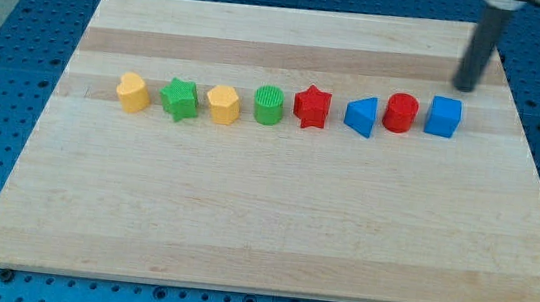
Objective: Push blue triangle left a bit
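Note:
The blue triangle (pixel 361 115) sits in a row of blocks across the upper middle of the wooden board (pixel 272 232). A red star (pixel 312 107) is just to its left and a red cylinder (pixel 401 113) just to its right. My tip (pixel 467 88) is at the view's upper right, above and slightly right of the blue cube (pixel 443 117), well to the right of the blue triangle and touching no block.
Further left in the row stand a green cylinder (pixel 269 105), a yellow block (pixel 223 105), a green star (pixel 180 99) and another yellow block (pixel 133 91). A blue perforated table (pixel 18 64) surrounds the board.

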Robot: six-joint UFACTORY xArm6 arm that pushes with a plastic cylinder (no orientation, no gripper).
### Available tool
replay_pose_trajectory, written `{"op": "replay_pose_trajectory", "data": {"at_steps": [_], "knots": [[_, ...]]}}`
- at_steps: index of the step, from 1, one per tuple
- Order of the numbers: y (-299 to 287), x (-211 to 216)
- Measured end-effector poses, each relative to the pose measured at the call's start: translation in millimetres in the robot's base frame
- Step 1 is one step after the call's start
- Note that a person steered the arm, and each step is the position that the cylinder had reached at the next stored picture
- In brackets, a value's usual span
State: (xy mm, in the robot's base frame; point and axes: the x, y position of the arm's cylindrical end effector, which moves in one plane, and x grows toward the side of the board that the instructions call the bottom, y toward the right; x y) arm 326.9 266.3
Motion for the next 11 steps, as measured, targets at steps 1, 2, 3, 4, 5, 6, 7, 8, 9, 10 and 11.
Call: {"op": "replay_pose_trajectory", "data": {"at_steps": [1, 2, 3, 4, 5, 6, 7, 8, 9, 10, 11], "knots": [[54.4, 44.9], [42.2, 102.4], [-6.6, 131.3], [-57.3, 129.8], [-81.5, 108.8], [-98.7, 103.9], [-127.2, 106.6], [-154.9, 106.6], [-161.1, 106.6], [-161.1, 112.4], [-161.1, 114.8]]}}
